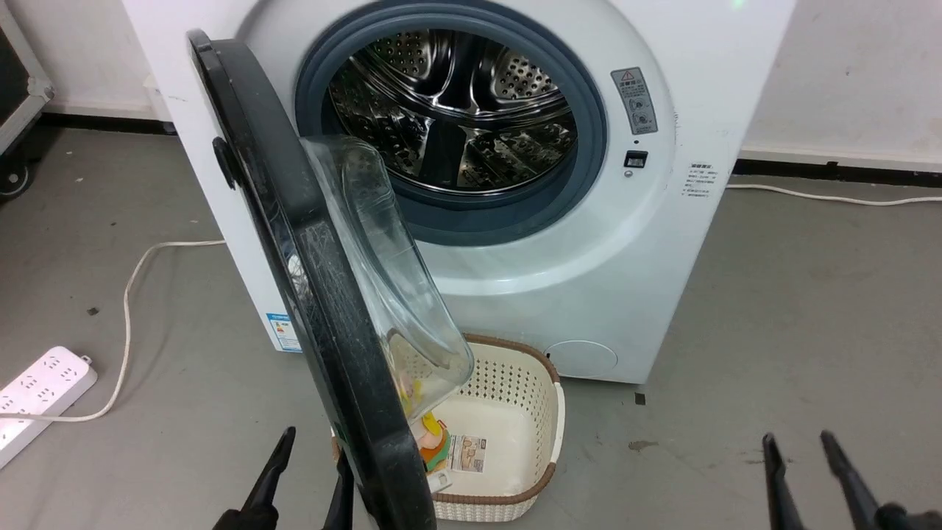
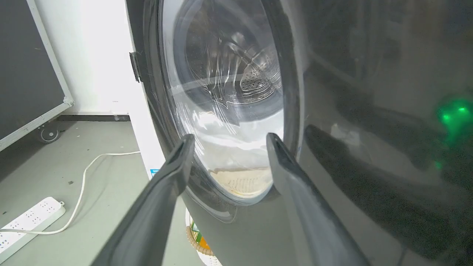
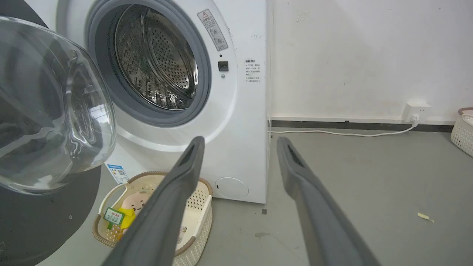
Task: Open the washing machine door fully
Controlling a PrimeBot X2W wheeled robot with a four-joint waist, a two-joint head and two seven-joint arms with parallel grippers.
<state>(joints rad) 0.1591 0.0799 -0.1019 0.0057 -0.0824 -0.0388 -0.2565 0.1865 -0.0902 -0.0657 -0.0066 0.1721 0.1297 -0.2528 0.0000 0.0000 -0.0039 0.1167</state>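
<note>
Closest in, at the bottom of the head view, are the two grippers. The left gripper has its fingers spread with nothing between them. It sits right beside the bottom edge of the washing machine door, on the door's outer side. From the left wrist view, that gripper points straight at the glossy black outer face. I honestly can't tell if a fingertip is touching it or just very close. The right gripper is way off over bare grey floor, also spread apart and holding nothing.

The door is swung out from the washing machine, hinged on the robot's left side. It stands roughly edge-on to the head camera, so it's well open. Its clear glass bowl bulges toward the machine.

Just behind the door's lower end, a cream perforated basket sits on the floor against the machine's front, with some colourful bits inside. Off to the left there's a white power strip with its cable running back toward the machine.

Further back you see the grey rubber gasket around the open steel drum. The white wall is behind it all.
</note>
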